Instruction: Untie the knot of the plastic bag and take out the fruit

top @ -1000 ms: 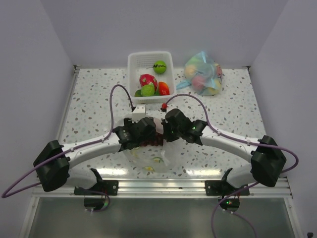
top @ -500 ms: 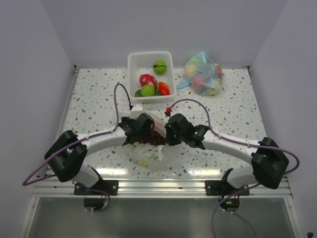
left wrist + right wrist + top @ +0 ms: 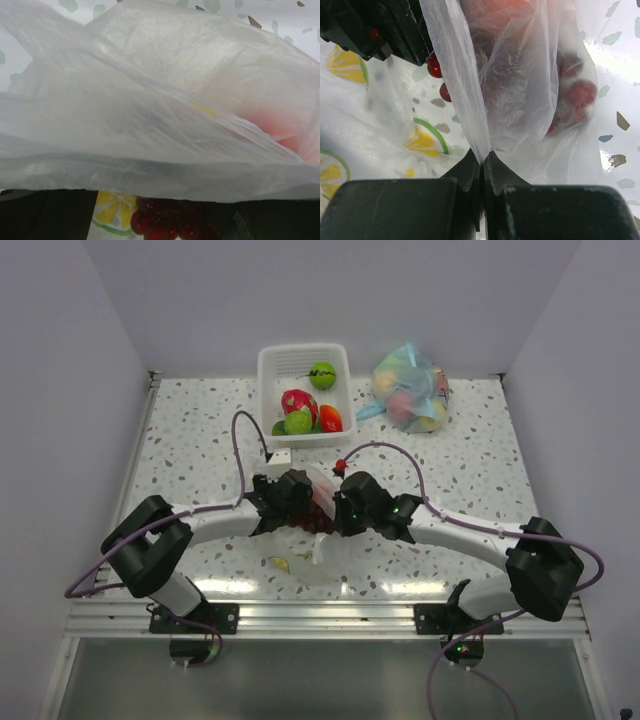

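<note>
The clear plastic bag (image 3: 312, 552) lies crumpled at the table's near middle, under both grippers. My right gripper (image 3: 482, 160) is shut on a fold of the plastic bag (image 3: 470, 100) and holds it up. My left gripper (image 3: 165, 231) is inside the bag mouth, its fingers (image 3: 45, 215) wide apart with dark red grapes (image 3: 160, 225) and a lemon slice (image 3: 112, 207) between them. The bag film (image 3: 150, 115) drapes over that view. Grapes (image 3: 434, 66) and a citrus slice (image 3: 422, 140) also show in the right wrist view. No tied knot shows.
A white basket (image 3: 268, 370) at the back holds a lime, a red fruit and other fruits. A blue-tinted bag (image 3: 410, 392) of pastel fruits lies to its right. Purple cables loop over both arms near the basket's front edge.
My left arm has reached further down, pushing its gripper into the bag by the grapes. The bag's loose part and a yellow slice have shifted left. The right gripper has moved slightly lower.
</note>
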You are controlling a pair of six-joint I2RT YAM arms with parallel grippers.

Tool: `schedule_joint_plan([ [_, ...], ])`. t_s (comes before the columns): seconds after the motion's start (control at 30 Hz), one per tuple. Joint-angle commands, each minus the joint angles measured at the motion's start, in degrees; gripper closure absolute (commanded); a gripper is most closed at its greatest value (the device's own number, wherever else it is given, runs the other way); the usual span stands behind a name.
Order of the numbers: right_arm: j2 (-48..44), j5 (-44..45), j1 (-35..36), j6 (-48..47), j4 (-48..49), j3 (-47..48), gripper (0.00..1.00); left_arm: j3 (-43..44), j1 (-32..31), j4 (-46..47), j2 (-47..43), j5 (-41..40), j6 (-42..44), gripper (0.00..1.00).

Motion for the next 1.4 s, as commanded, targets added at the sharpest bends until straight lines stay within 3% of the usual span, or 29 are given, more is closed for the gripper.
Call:
schedule_joint_plan([
  [0.0,-1.22,-0.17,0.37,0.58,1.32,-0.88,1.0,-0.05,0.61,5.62,1.65,-2.54,0.42,0.21],
  [0.07,-1.48,0.27,0.37,0.49,1.23,-1.06,1.0,0.13,0.52,4.65,1.65,-2.37,0.77,0.27],
  [0.13,-1.66,1.06,0.37,0.41,1.14,-1.06,1.0,0.13,0.52,3.95,0.43,-1.84,1.21,0.45],
  [0.17,-1.74,1.24,0.37,0.4,0.97,-1.06,1.0,0.04,0.52,3.95,-0.19,-1.67,1.39,0.45],
  [0.27,-1.83,2.47,0.37,0.23,0.61,-0.62,1.0,-1.18,0.52,1.49,-4.22,-0.53,2.53,0.64],
  [0.4,-1.74,4.92,0.29,0.49,-0.35,0.34,1.0,-3.64,0.35,-1.83,-11.33,5.51,3.94,0.71],
  [0.73,-0.51,12.56,0.2,1.37,-2.54,3.95,1.0,-4.35,-1.58,-11.16,-19.88,16.25,6.31,0.71],
  [1.1,0.1,14.51,-7.79,1.28,-7.03,5.71,1.0,-3.21,-4.14,-17.93,-28.84,31.72,10.35,0.7],
  [1.37,-0.95,13.11,-8.94,0.76,-6.25,2.21,1.0,3.45,-4.23,-20.66,-34.38,34.11,13.6,0.7],
])
